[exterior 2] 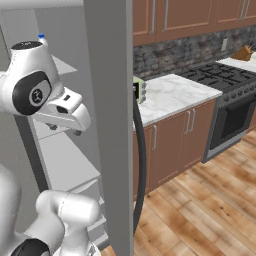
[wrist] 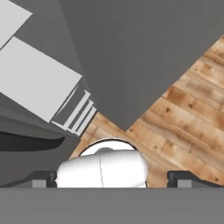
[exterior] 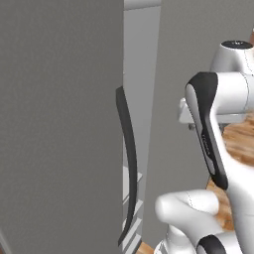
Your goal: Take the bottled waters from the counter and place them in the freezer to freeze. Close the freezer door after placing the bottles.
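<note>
My gripper (wrist: 112,179) hangs wide open and empty over the wood floor (wrist: 192,109), beside the open freezer (exterior 2: 107,125) door.

Freezer shelf (exterior 2: 65,65) carries blue-capped bottle (exterior 2: 42,38) (mostly hidden).

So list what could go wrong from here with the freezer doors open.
1. A freezer door stands open edge-on beside the arm; a wide swing to close it could knock the door or its dark handle.
2. The open gripper holds nothing and faces the wooden floor, away from the door, so it needs a large reorientation.
3. A bottled water stands on a shelf behind the arm's joint; a careless retreat might topple it.
</note>
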